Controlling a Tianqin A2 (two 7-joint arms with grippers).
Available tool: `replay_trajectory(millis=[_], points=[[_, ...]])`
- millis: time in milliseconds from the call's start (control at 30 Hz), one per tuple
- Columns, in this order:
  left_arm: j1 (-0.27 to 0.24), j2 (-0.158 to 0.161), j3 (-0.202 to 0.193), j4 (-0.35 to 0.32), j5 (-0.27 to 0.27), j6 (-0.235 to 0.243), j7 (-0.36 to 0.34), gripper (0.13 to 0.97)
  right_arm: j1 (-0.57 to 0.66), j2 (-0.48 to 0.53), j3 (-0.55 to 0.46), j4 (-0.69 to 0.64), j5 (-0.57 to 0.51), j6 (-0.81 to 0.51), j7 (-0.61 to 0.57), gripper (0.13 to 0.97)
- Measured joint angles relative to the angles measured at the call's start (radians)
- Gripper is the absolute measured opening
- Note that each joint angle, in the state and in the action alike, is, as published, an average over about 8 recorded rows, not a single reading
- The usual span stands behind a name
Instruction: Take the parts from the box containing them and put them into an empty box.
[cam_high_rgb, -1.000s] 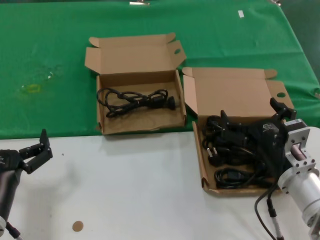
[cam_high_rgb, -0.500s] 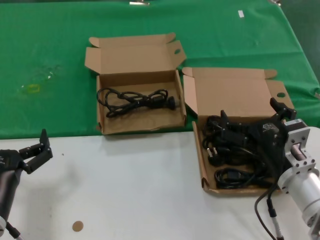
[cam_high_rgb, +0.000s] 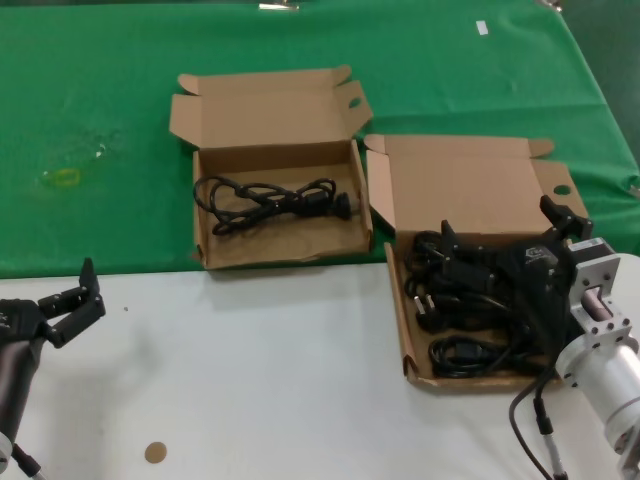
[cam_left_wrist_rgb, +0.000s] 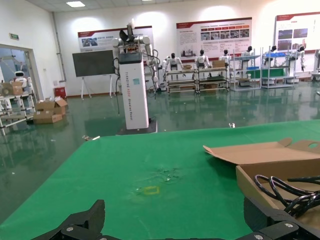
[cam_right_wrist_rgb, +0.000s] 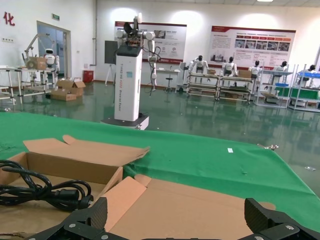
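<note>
My right tool (cam_high_rgb: 505, 240) hangs low over the box of cords (cam_high_rgb: 400, 310), its two dark fingers spread wide and released, one tip toward the box's far wall and the other reaching in over the tangle of black power cords (cam_high_rgb: 465, 310); I hold nothing in it yet, and I cannot tell whether a fingertip touches a cable. That tangle fills most of this box, several plugs and loops lying over one another, so the greater part of the job is left, by my reckoning. Left of this box and just beside it, farther onto the green cloth (cam_high_rgb: 110, 130), stands the other box (cam_high_rgb: 280, 255) with its ragged front wall and its lid tilted open; one coiled cord (cam_high_rgb: 270, 200) lies inside it, so I judge one transfer done. Well to the left of the full box, at the left edge of the white desk (cam_high_rgb: 260, 370), my left tool (cam_high_rgb: 75, 300) waits with its fingers apart and empty. From its wrist view I see the edge of the other box and that lone cord's loops beyond the fingers.
</note>
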Motion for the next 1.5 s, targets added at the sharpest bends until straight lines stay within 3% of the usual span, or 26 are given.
replay_trajectory(millis=[1500], points=[[0.0,0.0,0.0,0.0,0.0,0.0,0.0,0.966,0.0,0.0,0.0,0.0,0.0,0.0,0.0,0.966]])
